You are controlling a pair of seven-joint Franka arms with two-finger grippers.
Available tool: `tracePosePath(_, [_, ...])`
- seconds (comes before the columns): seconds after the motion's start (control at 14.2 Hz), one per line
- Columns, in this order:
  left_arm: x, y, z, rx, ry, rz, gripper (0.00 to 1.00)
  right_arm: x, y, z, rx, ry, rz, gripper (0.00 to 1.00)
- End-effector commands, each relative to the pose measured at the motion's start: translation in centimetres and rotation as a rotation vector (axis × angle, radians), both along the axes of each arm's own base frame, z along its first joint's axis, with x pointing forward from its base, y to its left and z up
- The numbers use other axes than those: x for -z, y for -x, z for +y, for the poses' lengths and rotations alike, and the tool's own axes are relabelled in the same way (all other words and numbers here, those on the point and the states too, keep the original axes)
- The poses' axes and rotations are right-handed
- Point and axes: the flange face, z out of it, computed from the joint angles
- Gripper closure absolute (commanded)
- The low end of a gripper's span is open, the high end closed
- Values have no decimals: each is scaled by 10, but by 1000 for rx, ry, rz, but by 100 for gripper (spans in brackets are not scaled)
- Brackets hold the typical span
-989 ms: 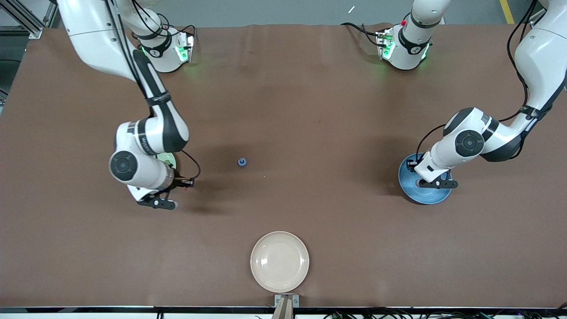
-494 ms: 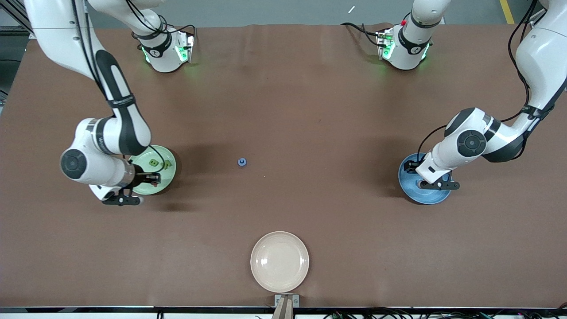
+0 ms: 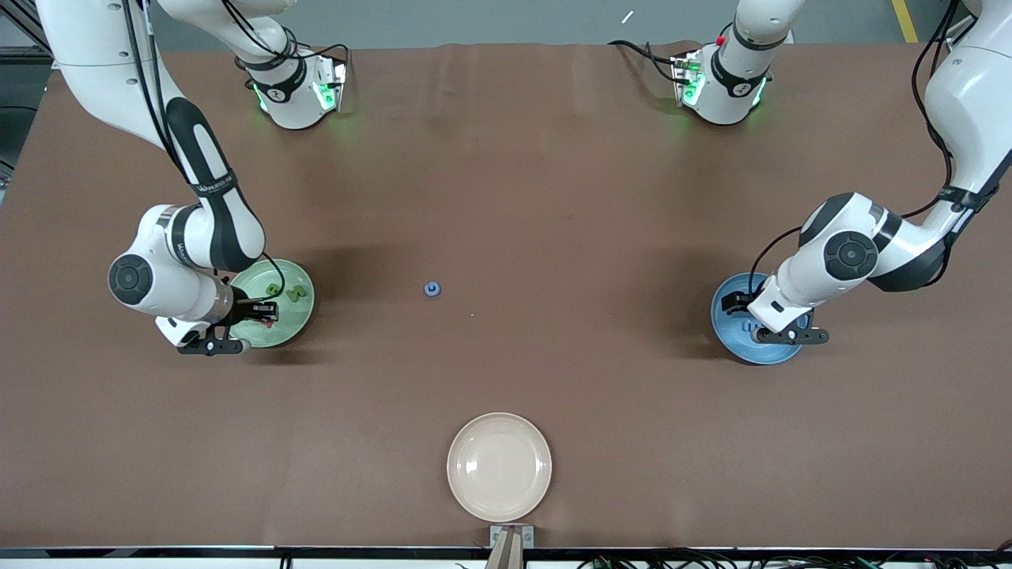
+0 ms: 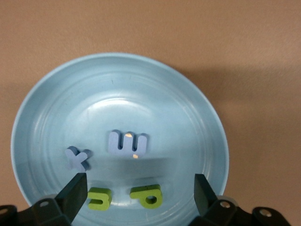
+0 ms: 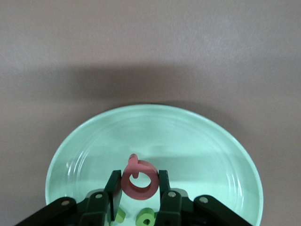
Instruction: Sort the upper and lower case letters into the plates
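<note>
We see our right gripper [image 5: 137, 192] over the green plate [image 3: 294, 325], toward the right arm's end of the table. Its fingers [image 5: 114, 190] squeeze a pink letter [image 5: 138, 178]. Green letters [image 3: 286, 291] lie on that plate.

Our left gripper [image 4: 140, 190] hangs over the blue plate [image 3: 726, 316], toward the left arm's end. Its fingers [image 4: 75, 192] are wide apart and hold nothing. In the blue plate lie two blue letters [image 4: 128, 142] and two green ones [image 4: 146, 195].

One small blue letter [image 3: 432, 288] lies on the brown table [image 3: 553, 197], between the two plates. A cream plate [image 3: 499, 466] sits nearer the front camera.
</note>
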Motion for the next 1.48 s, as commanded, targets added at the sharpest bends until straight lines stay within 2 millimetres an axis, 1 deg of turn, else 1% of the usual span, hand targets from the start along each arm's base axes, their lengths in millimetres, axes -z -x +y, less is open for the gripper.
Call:
tracePosePath(0.0, [-13, -3, 1, -8, -12, -18, 0, 2, 15, -3, -12, -6, 18, 92])
tracePosePath(0.07, [-21, -9, 4, -25, 0, -21, 0, 2, 16, -3, -11, -6, 21, 87])
tracePosePath(0.14, [-27, -13, -2, -15, 21, -15, 0, 2, 16, -3, -11, -6, 21, 84])
tracePosePath(0.21, [-32, -14, -9, 2, 30, -6, 0, 2, 16, -2, -13, -7, 21, 70])
tracePosePath(0.28, [-39, -14, -11, 6, 44, 9, 0, 2, 16, -3, -11, -6, 21, 59])
tracePosePath(0.35, [-42, -12, -21, 21, 56, 27, 0, 2, 16, -3, -12, -7, 22, 54])
tracePosePath(0.42, [-43, -14, -23, 24, 58, 50, 0, 2, 15, -2, -14, -7, 22, 35])
tracePosePath(0.49, [-45, -16, -29, 31, 63, 66, 0, 1, 15, -2, -13, -8, 22, 11])
tracePosePath(0.57, [-48, -19, -34, 23, 70, 74, 0, -1, 15, -1, -13, -8, 19, 0])
tracePosePath(0.64, [-49, -20, -45, 18, 79, 87, 0, -3, 15, 0, -12, -9, 20, 0])
tracePosePath(0.78, [-50, -24, -61, -1, 84, 95, 0, -10, 14, 11, -4, -20, 39, 0])
tracePosePath(0.85, [-54, -25, -72, -11, 86, 94, 0, -18, 13, 18, 11, -21, 34, 0])
tracePosePath(0.92, [-57, -24, -81, -13, 88, 98, 1, -23, 15, 35, 33, -17, 42, 0])
tracePosePath(0.99, [-59, -24, -84, -29, 84, 97, 1, -31, 16, 58, 61, -10, 48, 0])
tracePosePath(1.13, [-72, -24, -96, -25, 86, 83, 1, -41, 22, 106, 120, 10, 43, 0])
tracePosePath(1.27, [-84, -23, -104, -33, 61, 61, 1, -43, 31, 152, 151, 27, 37, 0])
tracePosePath(1.41, [-100, -25, -99, -56, 58, 36, 1, -42, 46, 205, 154, 37, 17, 0])
